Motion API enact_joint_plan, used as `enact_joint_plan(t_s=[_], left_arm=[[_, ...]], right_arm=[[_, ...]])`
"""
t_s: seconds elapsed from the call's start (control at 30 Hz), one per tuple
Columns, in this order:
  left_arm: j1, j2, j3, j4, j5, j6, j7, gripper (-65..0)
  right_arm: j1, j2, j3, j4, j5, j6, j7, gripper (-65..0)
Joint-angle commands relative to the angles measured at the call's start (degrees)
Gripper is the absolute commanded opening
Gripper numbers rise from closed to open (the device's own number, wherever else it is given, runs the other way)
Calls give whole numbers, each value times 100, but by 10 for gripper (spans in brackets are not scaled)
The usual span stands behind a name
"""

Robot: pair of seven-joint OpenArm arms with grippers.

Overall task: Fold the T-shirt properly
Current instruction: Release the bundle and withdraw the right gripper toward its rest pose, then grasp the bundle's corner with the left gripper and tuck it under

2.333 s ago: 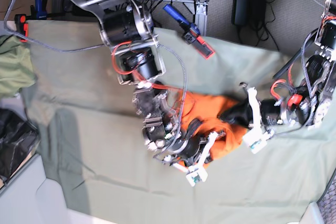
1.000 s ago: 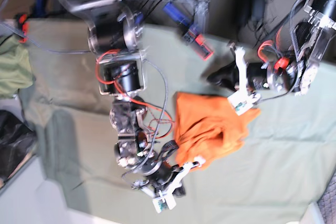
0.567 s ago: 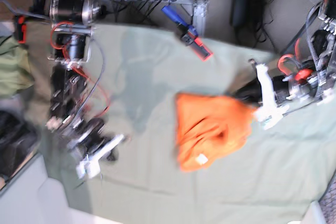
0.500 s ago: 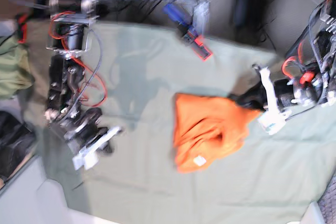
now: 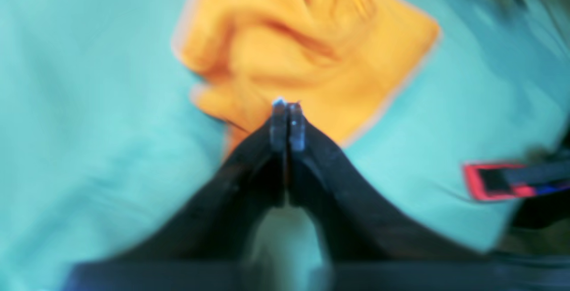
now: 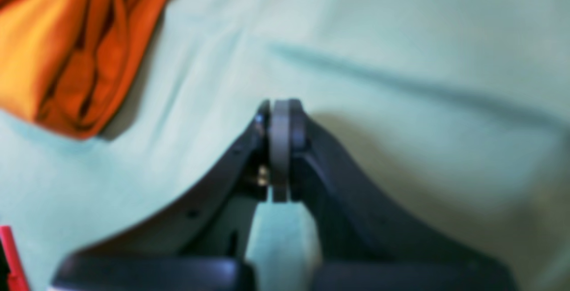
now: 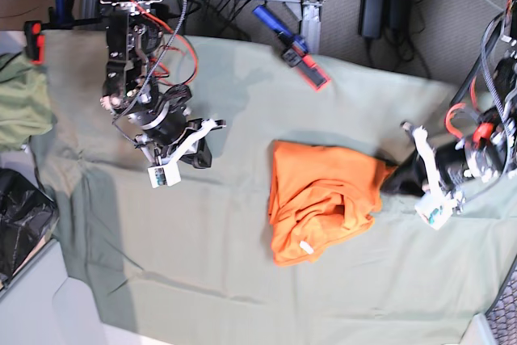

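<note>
The orange T-shirt (image 7: 323,198) lies in a rumpled folded bundle on the sage green cloth (image 7: 234,256), right of centre. My left gripper (image 7: 388,183) is shut and hovers at the shirt's right edge. In the left wrist view its closed tips (image 5: 285,104) sit over the edge of the T-shirt (image 5: 303,41), and nothing shows between them. My right gripper (image 7: 199,157) is shut and empty, well left of the shirt. In the right wrist view it (image 6: 280,106) hangs over bare cloth, with the T-shirt (image 6: 67,46) at the upper left.
A blue and red clamp tool (image 7: 292,48) lies on the cloth's far edge; it also shows in the left wrist view (image 5: 498,179). An olive-green garment (image 7: 20,107) and a black bag (image 7: 20,224) sit at the left. Cables and power bricks (image 7: 380,2) lie behind the table.
My right arm moved off the shirt and swung far left and back. My left gripper moved a little and stayed by the shirt's right edge. The shirt now lies still.
</note>
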Motion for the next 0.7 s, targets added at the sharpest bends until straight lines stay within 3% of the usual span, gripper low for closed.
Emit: enact_joint_plan(t_s=[0.0, 0.07, 0.13, 0.43, 0.53, 0.67], left_arm=[[-308, -76, -46, 2, -103, -45, -184, -483], [-654, -70, -44, -184, -129, 0, -181, -342], [-946, -24, -39, -485, -238, 254, -181, -287], [-1978, 667, -35, -3303, -1128, 258, -96, -288], [-1982, 708, -35, -3475, -1495, -45, 232, -288], [-2015, 734, -35, -3456, -2155, -45, 699, -288]], right_arm=[[63, 7, 42, 114, 76, 516, 131, -650], [-13, -74, 42, 114, 66, 518, 122, -650], [-118, -151, 42, 118, 66, 518, 111, -650], [-302, -271, 42, 120, 35, 518, 107, -650], [-313, -271, 42, 120, 24, 518, 105, -650], [-315, -269, 42, 120, 20, 518, 107, -650]])
